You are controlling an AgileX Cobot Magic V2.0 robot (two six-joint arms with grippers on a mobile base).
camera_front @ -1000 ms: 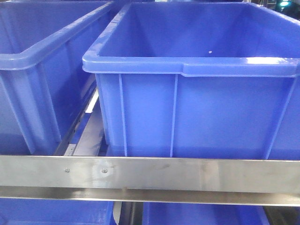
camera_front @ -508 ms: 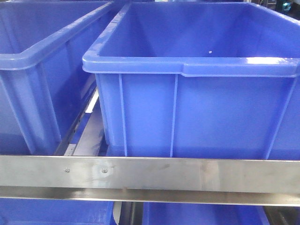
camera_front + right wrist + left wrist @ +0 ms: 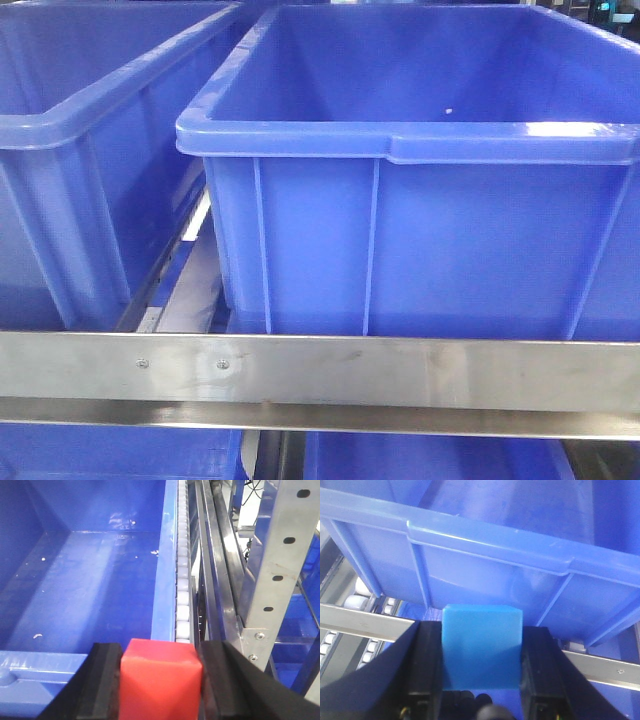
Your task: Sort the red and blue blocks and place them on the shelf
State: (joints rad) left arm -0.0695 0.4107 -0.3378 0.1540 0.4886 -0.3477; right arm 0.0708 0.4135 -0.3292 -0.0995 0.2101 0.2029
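Observation:
My left gripper (image 3: pixel 481 650) is shut on the blue block (image 3: pixel 482 647) and holds it in front of a large blue bin (image 3: pixel 485 555), just above the shelf's metal rail (image 3: pixel 360 622). My right gripper (image 3: pixel 161 680) is shut on the red block (image 3: pixel 161 680) and holds it above the near right corner of a blue bin (image 3: pixel 95 585), next to the white roller track (image 3: pixel 183 580). In the front view the shelf's brushed-metal front rail (image 3: pixel 320 372) with two screws runs below two bins (image 3: pixel 420 200). Neither gripper nor either block shows in the front view.
A second blue bin (image 3: pixel 90 150) stands at the left of the front view, with a roller track gap (image 3: pixel 190 270) between the two. A perforated steel upright (image 3: pixel 280 555) stands right of the red block. More blue bins sit on the level below (image 3: pixel 430 458).

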